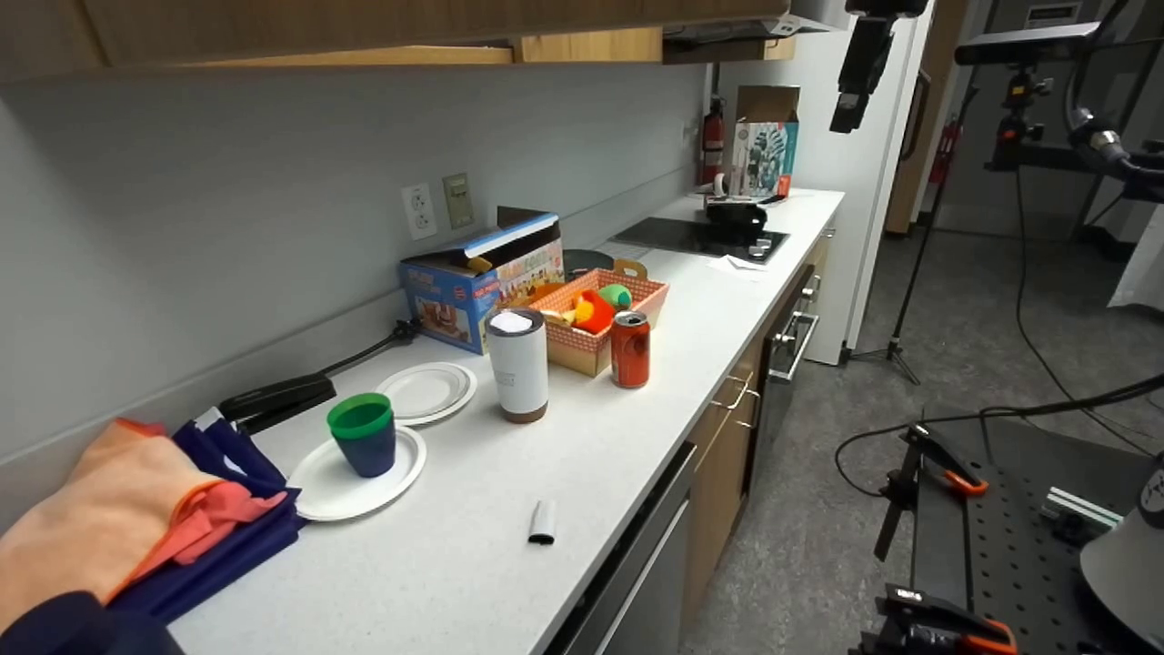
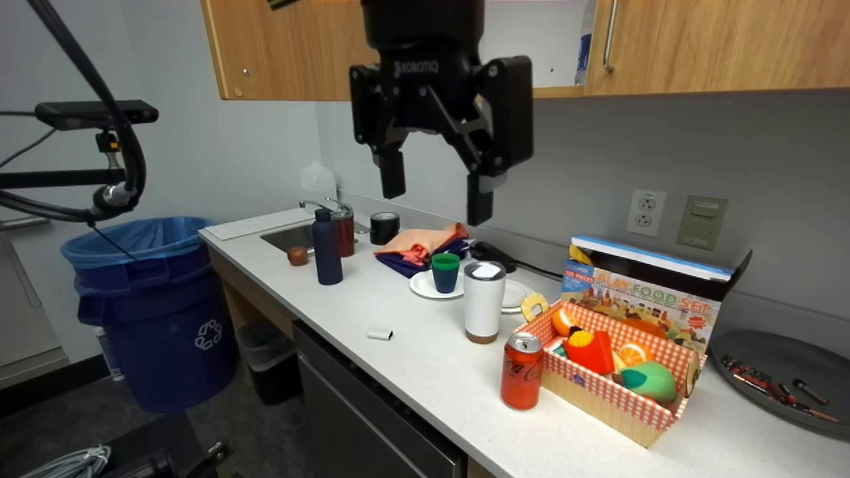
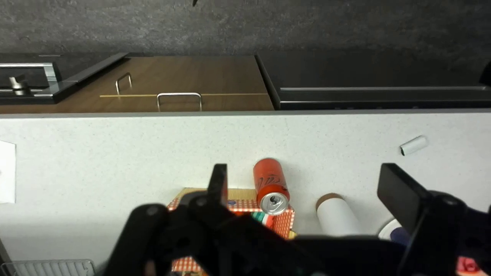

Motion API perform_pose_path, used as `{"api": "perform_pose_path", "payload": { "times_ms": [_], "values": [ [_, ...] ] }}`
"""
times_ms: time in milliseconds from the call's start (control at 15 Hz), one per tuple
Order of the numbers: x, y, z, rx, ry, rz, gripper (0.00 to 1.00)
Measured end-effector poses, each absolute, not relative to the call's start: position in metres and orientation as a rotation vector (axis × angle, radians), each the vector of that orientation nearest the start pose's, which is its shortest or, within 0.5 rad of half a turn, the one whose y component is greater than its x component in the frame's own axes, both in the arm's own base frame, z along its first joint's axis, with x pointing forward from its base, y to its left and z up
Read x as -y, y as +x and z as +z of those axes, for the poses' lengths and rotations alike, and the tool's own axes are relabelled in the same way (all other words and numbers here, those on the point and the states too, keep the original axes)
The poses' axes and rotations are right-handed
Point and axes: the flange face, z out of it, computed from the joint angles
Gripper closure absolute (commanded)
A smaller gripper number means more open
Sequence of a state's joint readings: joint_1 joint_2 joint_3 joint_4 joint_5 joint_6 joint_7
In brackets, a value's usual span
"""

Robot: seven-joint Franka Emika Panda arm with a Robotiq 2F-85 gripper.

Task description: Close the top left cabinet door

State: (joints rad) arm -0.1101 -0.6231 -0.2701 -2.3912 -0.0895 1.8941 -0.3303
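Observation:
The top left cabinet door [image 2: 285,53] is a plain honey-orange wood panel at the top of an exterior view. It appears swung open, with a small silver dot near its lower corner and the pale cabinet interior [image 2: 531,40] exposed beside it. It also crosses the top of an exterior view [image 1: 409,20]. Its bar handle does not show, and the wrist view does not show the door. My gripper [image 2: 436,192] is open and empty, pointing down above the counter, apart from the door. It also shows in an exterior view [image 1: 850,118] and the wrist view [image 3: 307,184].
The neighbouring cabinet door [image 2: 717,46] has a silver handle. On the counter [image 1: 436,564] stand a red can [image 2: 522,372], a white tumbler [image 2: 483,302], a checkered food basket [image 2: 597,398], a toy box [image 1: 482,282], plates with a cup and a dark bottle [image 2: 327,249].

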Motion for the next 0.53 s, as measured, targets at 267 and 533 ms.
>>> {"api": "perform_pose_path", "payload": {
  "times_ms": [267,533],
  "values": [
    [0.085,0.324,0.559,0.109,-3.149,-0.112,0.00],
    [0.049,0.312,0.570,0.169,-3.167,-0.121,0.00]
  ]
}}
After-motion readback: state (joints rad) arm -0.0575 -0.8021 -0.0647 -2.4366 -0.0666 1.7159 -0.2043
